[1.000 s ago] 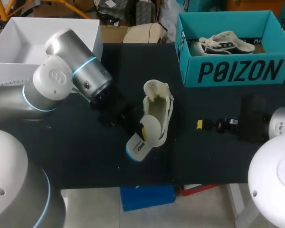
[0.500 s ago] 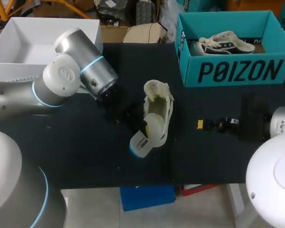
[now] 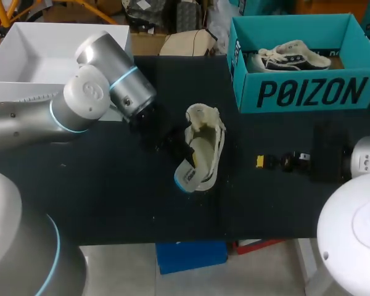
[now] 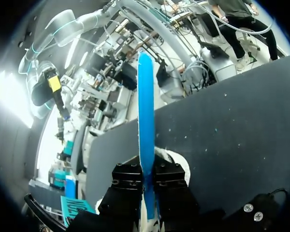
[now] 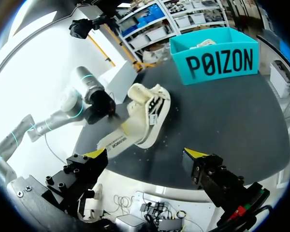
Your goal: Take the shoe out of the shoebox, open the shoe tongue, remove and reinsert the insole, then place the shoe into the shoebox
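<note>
A cream shoe (image 3: 206,145) lies in the middle of the dark table, opening up. My left gripper (image 3: 172,140) is at the shoe's left side, shut on the insole (image 3: 188,176), which has a cream top and a blue underside. The insole's front half lies in the shoe and its heel end sticks out toward the table's front. In the left wrist view the insole (image 4: 146,121) shows edge-on, clamped in my left gripper (image 4: 146,180). My right gripper (image 3: 280,162) stands open to the right of the shoe, holding nothing. From my right gripper (image 5: 146,154) the shoe (image 5: 150,111) and insole (image 5: 117,140) lie ahead.
The teal shoebox (image 3: 299,92) stands at the back right with a second shoe (image 3: 290,54) in it. A white open box (image 3: 24,77) stands at the back left beside my left arm. In the right wrist view the shoebox (image 5: 217,60) is beyond the shoe.
My left gripper has moved right toward the shoe, carrying the insole. The insole has slid further into the shoe and lies lower. My right arm has kept still.
</note>
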Robot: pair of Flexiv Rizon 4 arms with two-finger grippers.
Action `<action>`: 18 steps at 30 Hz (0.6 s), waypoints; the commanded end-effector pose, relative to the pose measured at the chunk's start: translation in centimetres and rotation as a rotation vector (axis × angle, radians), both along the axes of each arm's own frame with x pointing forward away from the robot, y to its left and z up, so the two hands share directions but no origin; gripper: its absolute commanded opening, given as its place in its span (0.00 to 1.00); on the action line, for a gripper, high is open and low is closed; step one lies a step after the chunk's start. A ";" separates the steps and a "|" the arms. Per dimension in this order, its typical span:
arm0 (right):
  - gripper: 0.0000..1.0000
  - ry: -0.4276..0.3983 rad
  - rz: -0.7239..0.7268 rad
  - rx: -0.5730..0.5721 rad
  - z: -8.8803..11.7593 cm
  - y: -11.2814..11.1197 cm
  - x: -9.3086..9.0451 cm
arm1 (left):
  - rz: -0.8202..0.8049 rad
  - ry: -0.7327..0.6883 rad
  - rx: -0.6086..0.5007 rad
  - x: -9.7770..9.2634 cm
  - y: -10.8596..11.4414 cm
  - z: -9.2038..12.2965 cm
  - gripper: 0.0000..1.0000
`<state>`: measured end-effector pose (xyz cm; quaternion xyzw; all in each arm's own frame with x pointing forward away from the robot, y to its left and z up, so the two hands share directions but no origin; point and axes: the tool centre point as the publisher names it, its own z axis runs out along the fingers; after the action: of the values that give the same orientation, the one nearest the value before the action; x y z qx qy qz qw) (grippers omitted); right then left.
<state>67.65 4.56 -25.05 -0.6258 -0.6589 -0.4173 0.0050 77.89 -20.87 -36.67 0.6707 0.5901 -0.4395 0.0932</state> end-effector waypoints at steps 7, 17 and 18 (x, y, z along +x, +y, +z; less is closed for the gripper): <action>1.00 0.013 0.010 0.001 0.2 -0.2 0.2 | 0.032 -0.051 0.016 1.4 -0.7 0.6 0.67; 1.00 0.013 0.010 0.001 0.2 -0.2 0.2 | 0.017 -0.096 0.036 -2.4 1.1 3.1 0.99; 1.00 0.013 0.010 0.001 0.2 -0.2 0.2 | 0.012 -0.096 0.038 -2.7 1.2 3.2 0.97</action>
<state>67.70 4.47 -25.01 -0.6254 -0.6601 -0.4160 0.0076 76.92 -20.83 -34.87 0.6896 0.5883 -0.4104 0.1002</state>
